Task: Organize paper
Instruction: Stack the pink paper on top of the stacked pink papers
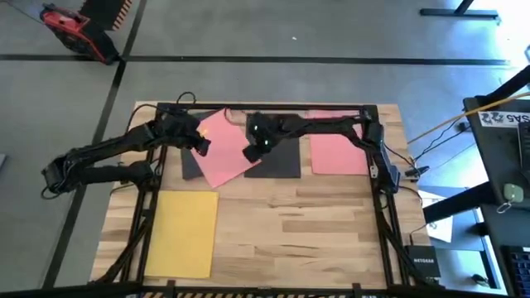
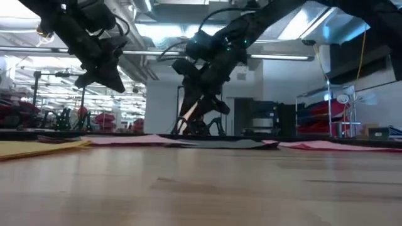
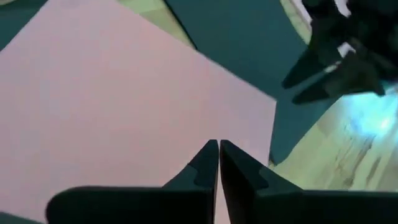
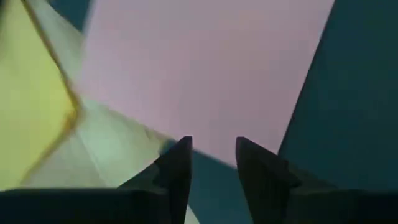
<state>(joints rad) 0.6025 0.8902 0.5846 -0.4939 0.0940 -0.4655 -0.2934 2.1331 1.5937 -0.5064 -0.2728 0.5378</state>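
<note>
A pink sheet (image 1: 222,147) lies askew at the table's far middle, partly over a black sheet (image 1: 277,161). A second pink sheet (image 1: 335,153) lies flat at the far right, and a yellow sheet (image 1: 182,232) lies flat at the near left. My left gripper (image 3: 217,152) is shut above the pink sheet's (image 3: 124,93) left part, raised off the table in the low view (image 2: 103,78). My right gripper (image 4: 211,155) is open over the pink sheet's near right edge (image 4: 249,155), where it meets the black sheet (image 4: 348,124). Nothing sits between its fingers.
Dark frame rails (image 1: 149,207) run along the table's left and right sides and its far edge. Bare wood (image 1: 315,240) shows at the near middle and near right. A desk with equipment (image 1: 505,165) stands beyond the right edge.
</note>
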